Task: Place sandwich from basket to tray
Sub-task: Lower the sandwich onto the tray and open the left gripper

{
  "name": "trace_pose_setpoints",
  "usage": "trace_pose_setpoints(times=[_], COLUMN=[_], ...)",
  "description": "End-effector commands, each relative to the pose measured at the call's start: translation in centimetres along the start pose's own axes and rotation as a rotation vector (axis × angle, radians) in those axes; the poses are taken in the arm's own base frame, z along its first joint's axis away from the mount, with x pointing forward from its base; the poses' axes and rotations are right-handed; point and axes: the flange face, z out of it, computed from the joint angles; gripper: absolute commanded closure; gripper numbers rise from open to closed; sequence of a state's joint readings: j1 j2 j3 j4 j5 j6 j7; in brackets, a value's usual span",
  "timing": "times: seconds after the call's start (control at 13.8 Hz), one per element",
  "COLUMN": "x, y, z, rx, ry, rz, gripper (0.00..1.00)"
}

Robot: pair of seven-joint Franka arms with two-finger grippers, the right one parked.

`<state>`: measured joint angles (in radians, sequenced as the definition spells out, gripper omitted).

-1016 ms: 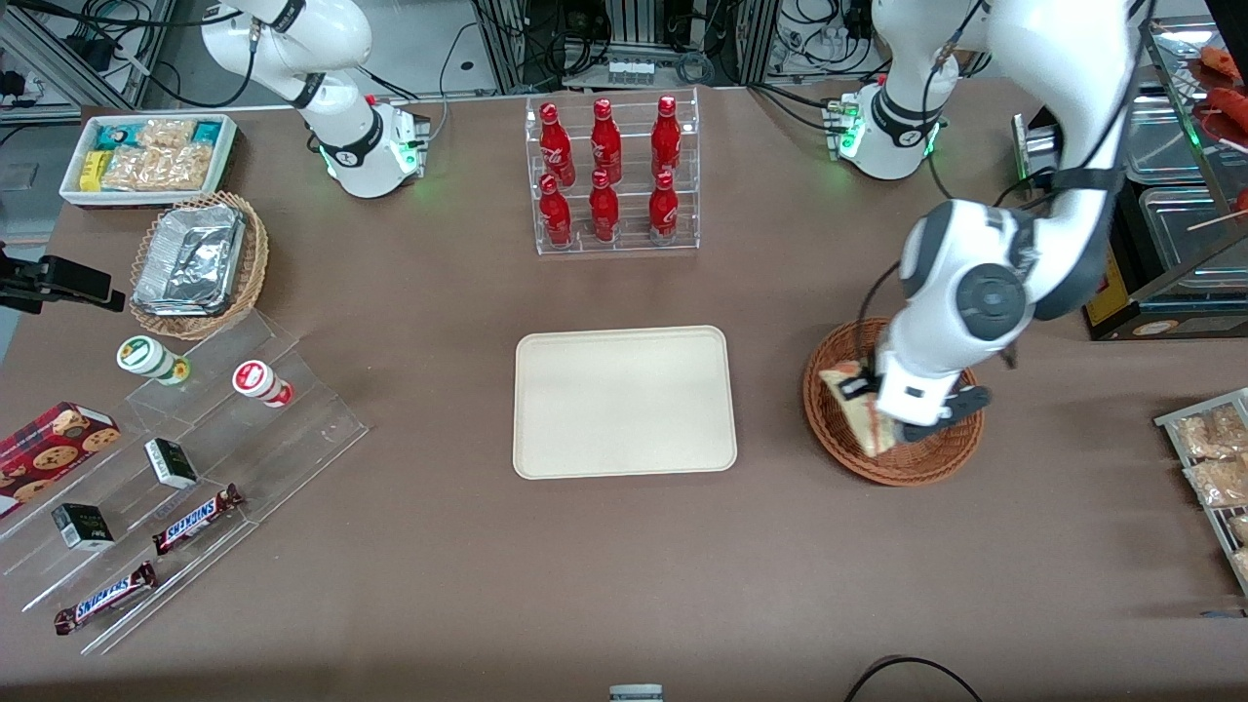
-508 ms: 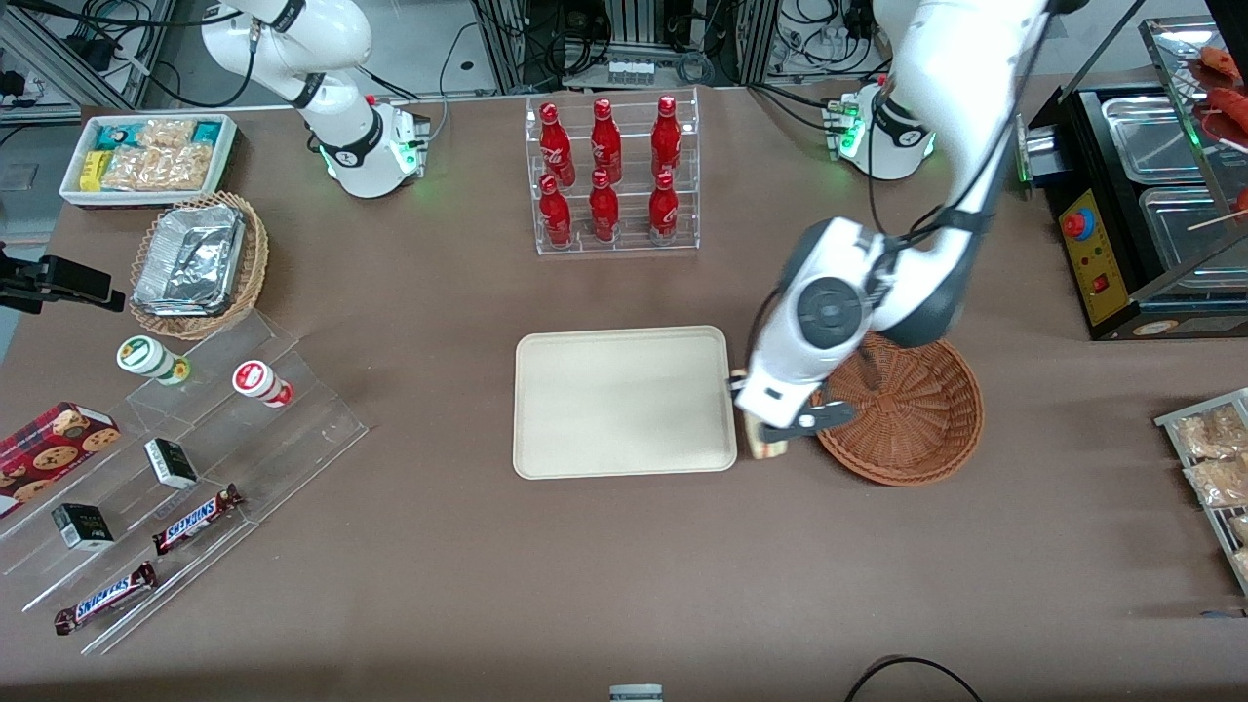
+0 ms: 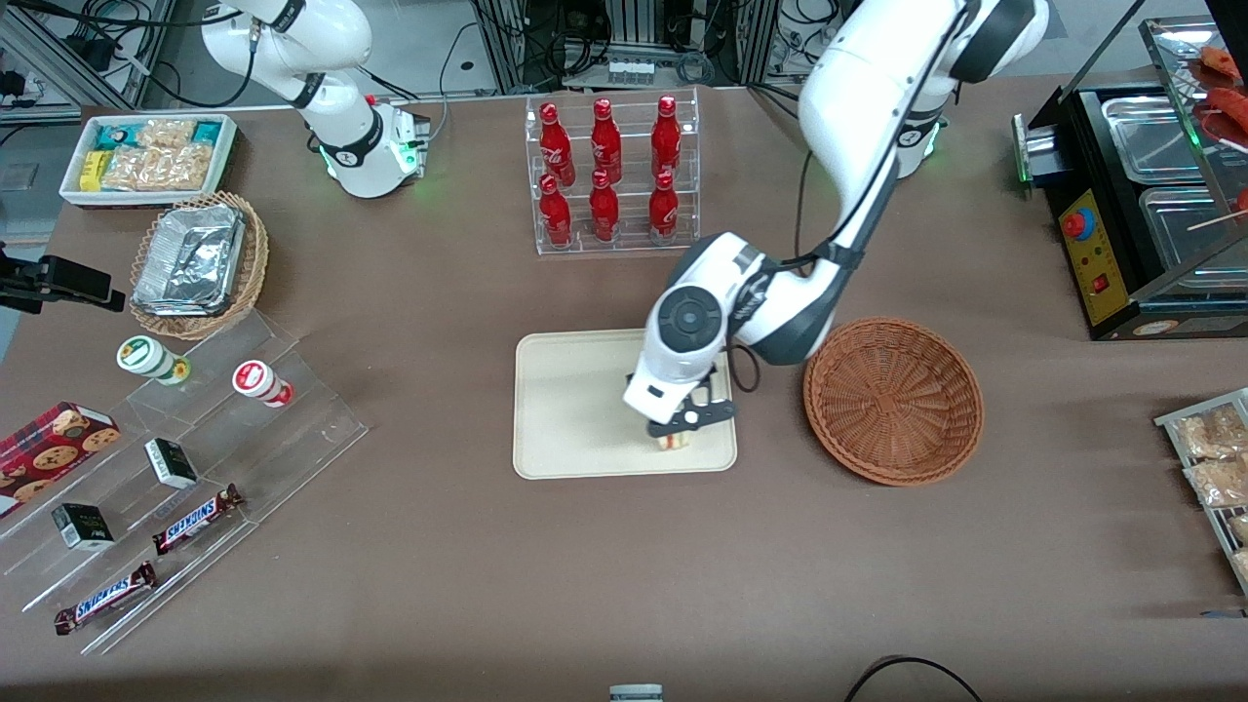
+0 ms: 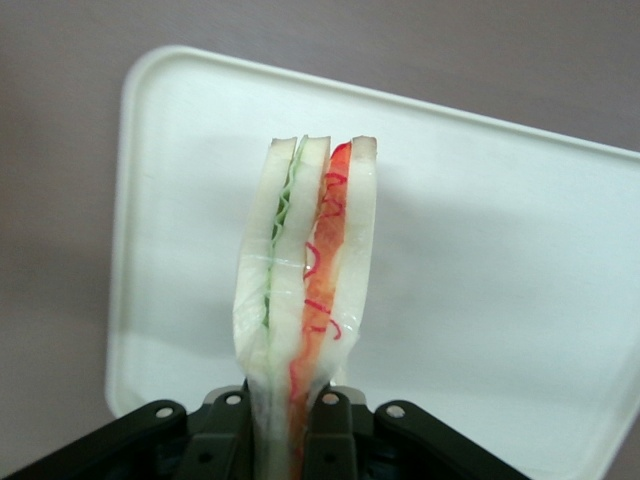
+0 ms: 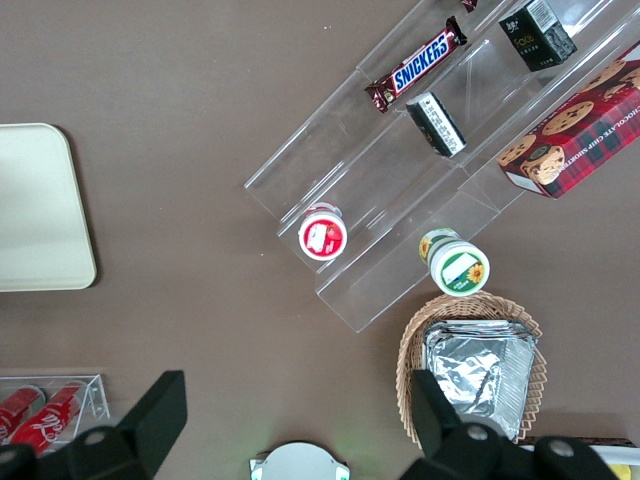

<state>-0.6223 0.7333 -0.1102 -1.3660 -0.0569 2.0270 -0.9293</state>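
The sandwich (image 4: 305,300) is clamped edge-on between the two fingers of the left arm's end effector (image 3: 682,429), its bread slices pressed together at the grip and its green and red filling layers running away from the fingers. The end effector is closed on the sandwich and hangs over the tray (image 3: 575,409), above the corner nearest the basket (image 3: 892,400) and the front camera. In the front view only a small pale piece of the sandwich (image 3: 673,441) shows beneath the black fingers, above the tray's surface; whether it touches the tray cannot be told. In the wrist view the tray (image 4: 480,250) spreads out beneath the sandwich. The basket sits on the brown desk (image 3: 624,565) just beside the tray, toward the working arm's end, with nothing in it. A clear rack of red bottles (image 3: 609,175) stands farther from the front camera than the tray.
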Motion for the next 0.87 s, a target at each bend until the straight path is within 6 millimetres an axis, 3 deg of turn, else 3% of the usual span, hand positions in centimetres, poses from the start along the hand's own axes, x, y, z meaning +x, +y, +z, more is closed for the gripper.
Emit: trace_pose_setpoints(times=[0.0,0.29,0.36,0.8], x=[-0.3,-0.9,-1.9,-2.9], y=[2.9,4.3,5.0,5.9], z=[1.3,2.4,2.9,5.5], rx=[0.006,0.004,0.01,0.032], ry=[-0.02,-0.063,-0.062,-0.069], rz=[-0.023,-0.036,-0.021,-0.038], gripper=[1.0,1.0,1.0,1.0])
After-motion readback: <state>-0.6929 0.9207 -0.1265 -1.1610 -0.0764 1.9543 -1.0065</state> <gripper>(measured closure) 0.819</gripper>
